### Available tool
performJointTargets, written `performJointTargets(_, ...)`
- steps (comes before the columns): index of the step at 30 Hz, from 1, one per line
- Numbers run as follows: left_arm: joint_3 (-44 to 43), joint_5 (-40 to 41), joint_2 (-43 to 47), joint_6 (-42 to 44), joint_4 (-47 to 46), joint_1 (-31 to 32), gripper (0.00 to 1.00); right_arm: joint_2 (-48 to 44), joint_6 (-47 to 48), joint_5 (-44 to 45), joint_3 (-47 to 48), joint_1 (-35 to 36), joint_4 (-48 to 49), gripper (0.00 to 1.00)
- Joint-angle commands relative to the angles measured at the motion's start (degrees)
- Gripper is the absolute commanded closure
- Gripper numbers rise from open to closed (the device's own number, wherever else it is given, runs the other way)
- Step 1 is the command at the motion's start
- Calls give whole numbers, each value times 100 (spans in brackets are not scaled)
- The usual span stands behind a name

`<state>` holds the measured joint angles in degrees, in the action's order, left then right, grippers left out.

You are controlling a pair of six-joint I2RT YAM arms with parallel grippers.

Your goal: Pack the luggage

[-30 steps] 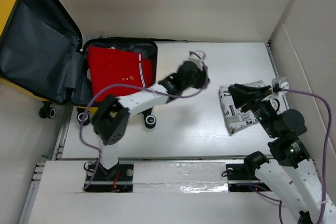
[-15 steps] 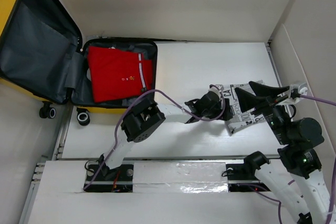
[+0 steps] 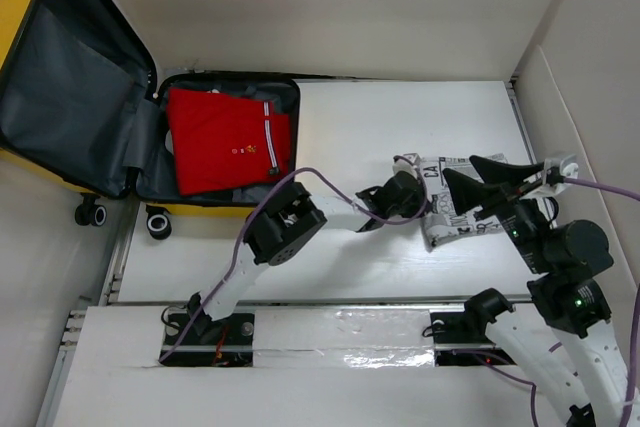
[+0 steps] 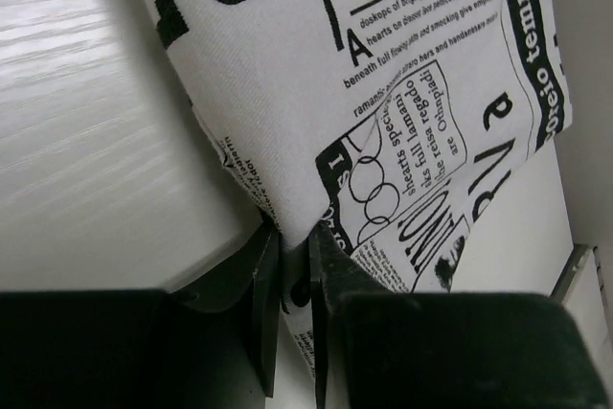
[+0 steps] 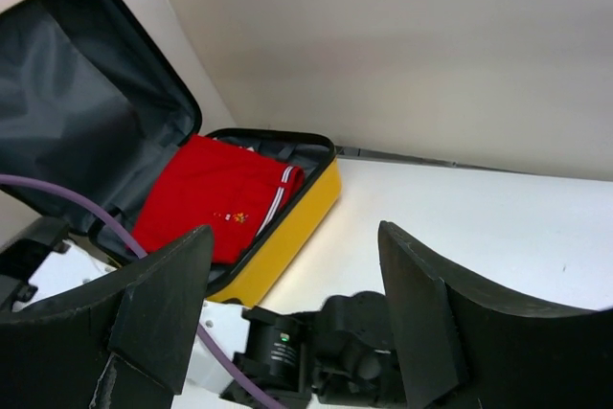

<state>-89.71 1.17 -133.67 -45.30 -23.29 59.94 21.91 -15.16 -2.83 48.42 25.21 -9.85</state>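
Yellow luggage (image 3: 90, 97) lies open, grey-lined, holding red garment (image 3: 225, 142).

Open yellow luggage (image 5: 308, 200), red garment (image 5: 213, 206) inside, right tool's (image 5: 294, 230) fingers spread wide

**A:** Bright yellow shell on the luggage (image 3: 16, 7), with a dark grey lining (image 3: 70, 77) inside and black trim round the rim.

**B:** And there's a solid red garment (image 3: 220, 142), with thin white stripes down one edge and a tiny yellow mark in the middle.

**A:** Over on the white table (image 3: 400, 117), the cloth (image 4: 402, 74) is white with black newspaper print. There are columns of small text, big block letters, and a little sketch of rings.

**B:** Purple cables (image 5: 48, 185) loop over the arms (image 3: 225, 292), which are white with black joints. The wheels (image 3: 92, 213) are black with pale hubs, and the walls (image 3: 350, 7) behind are cream.
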Motion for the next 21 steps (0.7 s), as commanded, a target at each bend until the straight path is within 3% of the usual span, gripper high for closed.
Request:
performJointTargets(1, 944, 445, 891, 135, -113, -491, 100, 225, 171, -278, 27, 36, 97, 25)
performJointTargets(5, 2201, 726, 1816, 267, -492, -720, 100, 480, 189, -455, -166, 36, 220, 24)
performJointTargets(6, 2630, 770, 1966, 276, -553, -721, 90, 507, 180, -464, -210, 36, 272, 24)
performJointTargets(9, 2985, 517, 2266, 337, -686, -774, 39, 638, 127, -525, -377, 36, 492, 19)
performJointTargets(13, 2846, 139, 1986, 399, -484, -774, 32, 841, 92, -648, -430, 36, 659, 19)
performJointTargets(21, 1643, -538, 852, 364, -255, -1134, 37, 885, 57, -596, -430, 36, 730, 19)
